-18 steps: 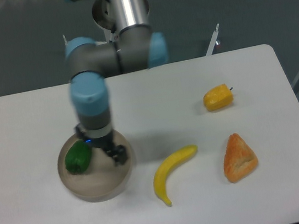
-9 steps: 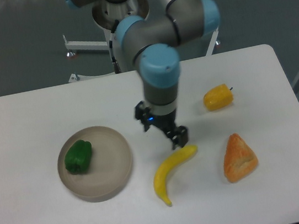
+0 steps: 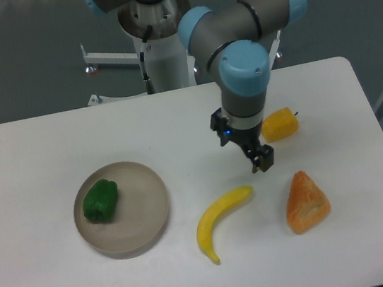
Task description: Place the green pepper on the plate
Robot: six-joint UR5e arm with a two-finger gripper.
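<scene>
The green pepper point(image 3: 100, 200) lies on the left part of the plate point(image 3: 146, 225), a round beige dish at the table's left. My gripper point(image 3: 243, 144) hangs far to the right of the plate, above the table between the banana and the yellow pepper. Its fingers point(image 3: 262, 160) stand apart with nothing between them, so it is open.
A yellow banana point(image 3: 219, 221) lies right of the plate. A yellow-orange pepper point(image 3: 279, 125) sits just right of the gripper. An orange wedge-shaped toy point(image 3: 306, 202) lies at the front right. The arm's base point(image 3: 160, 48) stands behind the table's far edge.
The gripper left the plate, where the green pepper stays, and swept right across the table to a spot next to the yellow-orange pepper.
</scene>
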